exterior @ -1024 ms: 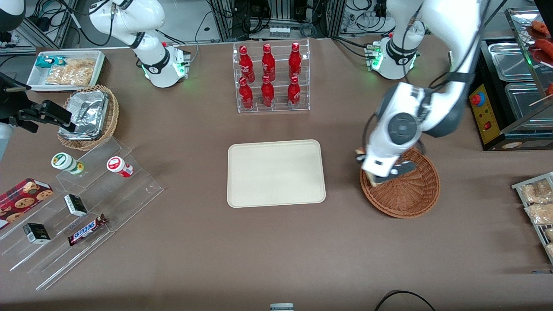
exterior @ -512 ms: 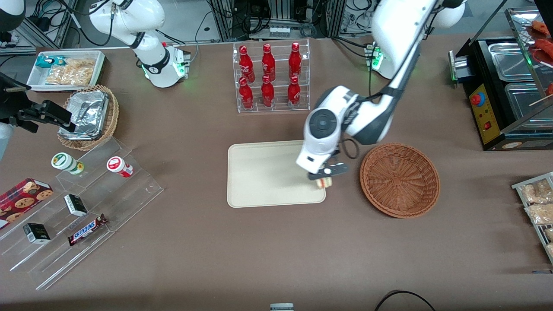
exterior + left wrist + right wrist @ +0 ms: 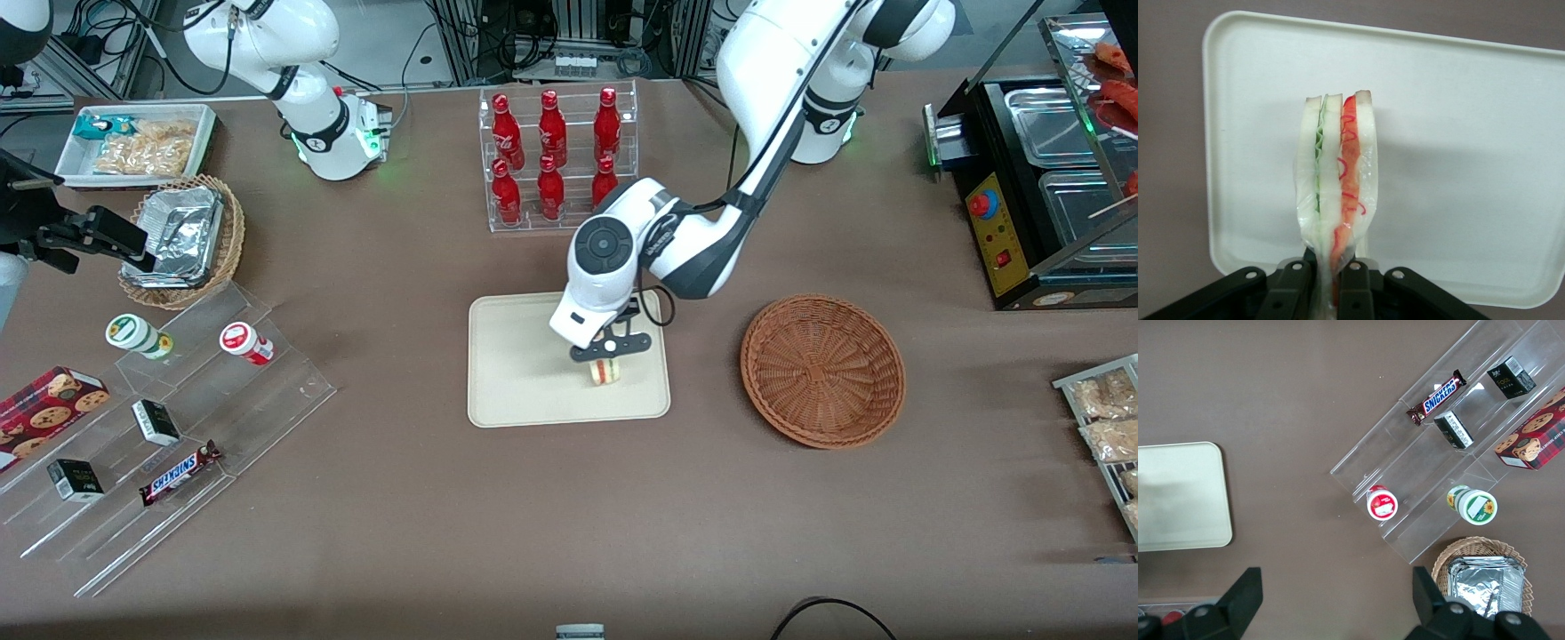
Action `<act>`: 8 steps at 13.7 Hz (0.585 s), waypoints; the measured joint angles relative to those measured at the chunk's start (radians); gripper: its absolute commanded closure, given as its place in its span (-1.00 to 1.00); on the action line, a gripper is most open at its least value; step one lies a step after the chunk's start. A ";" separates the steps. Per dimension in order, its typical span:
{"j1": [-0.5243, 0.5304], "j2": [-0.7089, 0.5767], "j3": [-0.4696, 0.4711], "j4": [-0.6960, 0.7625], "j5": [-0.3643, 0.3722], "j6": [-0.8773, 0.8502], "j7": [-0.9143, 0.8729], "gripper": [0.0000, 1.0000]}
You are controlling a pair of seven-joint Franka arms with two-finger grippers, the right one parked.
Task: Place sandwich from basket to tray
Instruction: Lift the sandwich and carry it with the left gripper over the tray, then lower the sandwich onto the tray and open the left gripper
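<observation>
arm: glossy white shells, dark grey joint bands, round grey cap w/ dark centre
base: white, green light
cable: thin black loop by wrist
gripper [image 3: 607, 348]: black, two fingers [image 3: 1293, 287], small round screws

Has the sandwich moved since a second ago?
Yes. The gripper, shut on the sandwich, has carried it out of the basket and over the tray.
</observation>
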 measured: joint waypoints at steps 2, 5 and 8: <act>-0.009 0.036 -0.002 0.027 0.000 0.027 0.000 0.96; -0.012 0.080 -0.013 0.041 0.000 0.113 0.001 0.96; -0.013 0.106 -0.015 0.044 0.000 0.160 0.002 0.94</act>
